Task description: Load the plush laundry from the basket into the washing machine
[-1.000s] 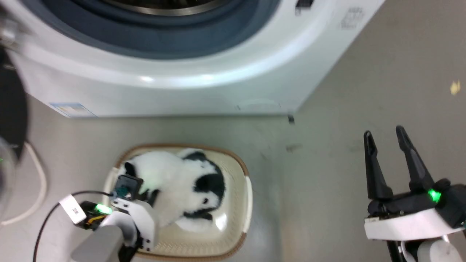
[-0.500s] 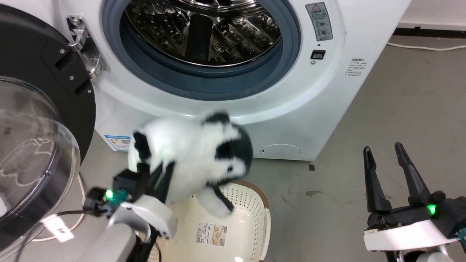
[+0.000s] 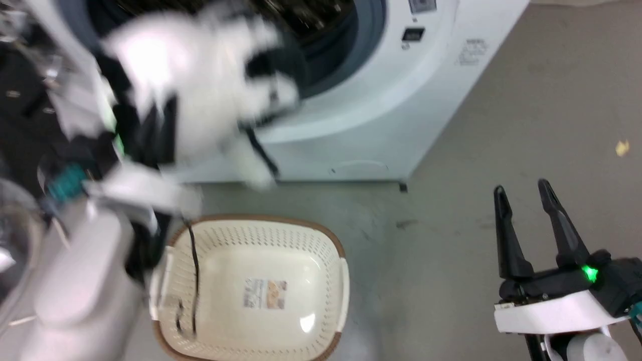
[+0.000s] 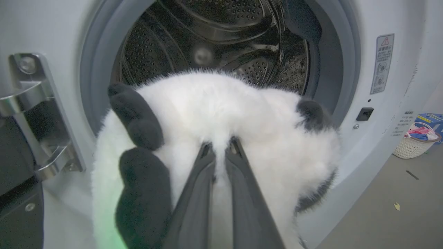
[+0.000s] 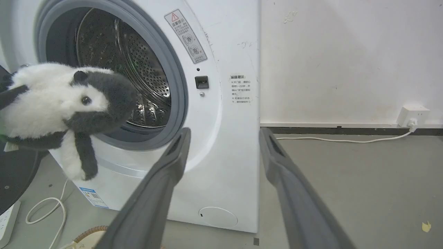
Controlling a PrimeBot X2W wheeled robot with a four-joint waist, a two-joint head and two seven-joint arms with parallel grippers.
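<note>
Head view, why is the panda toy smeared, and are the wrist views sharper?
Head view: the plush laundry is motion-blurred, the basket sharper. Left wrist view: fur crisp, the washing machine bowed by the wide lens. Right wrist view: sharp, drum glinting.

plush laundry [image 4: 221, 110] out of basket [image 3: 321, 250], raised to washing machine [image 5: 228, 145]

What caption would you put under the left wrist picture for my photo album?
Left claw shut on a fluffy panda toy, held just before the steel drum of the washing machine.
</note>
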